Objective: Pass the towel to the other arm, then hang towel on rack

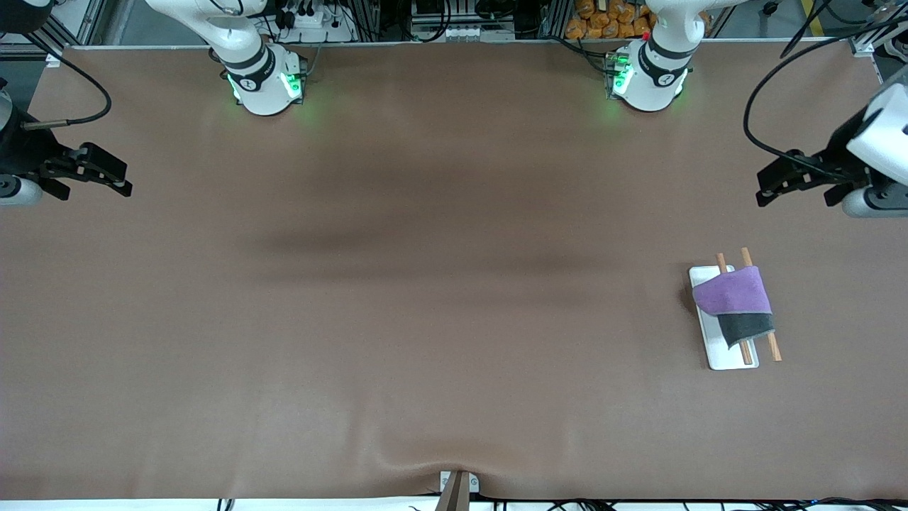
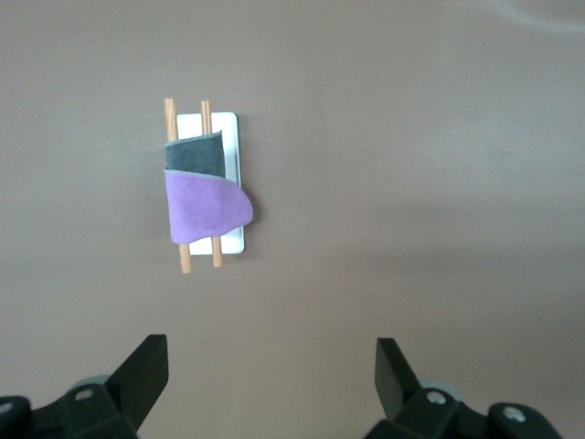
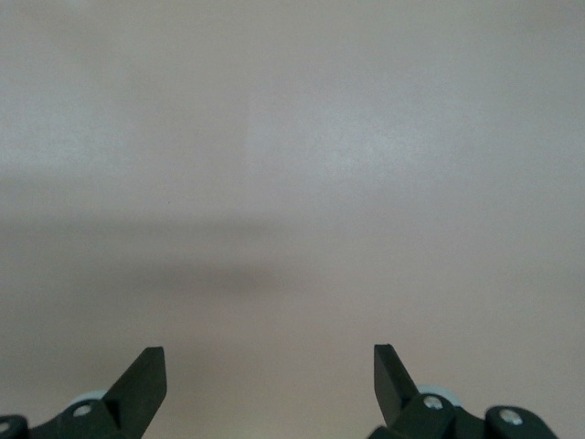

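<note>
Left end effector wide above draped towel.

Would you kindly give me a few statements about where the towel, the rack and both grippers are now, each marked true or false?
1. The towel is draped over the rack's two rods. True.
2. The left gripper is shut on the towel. False: it is open, empty and up in the air, apart from the rack.
3. The rack stands toward the right arm's end of the table. False: it stands toward the left arm's end.
4. The right gripper is open and holds nothing. True.
5. The towel shows only purple. False: a dark grey part shows too.
</note>
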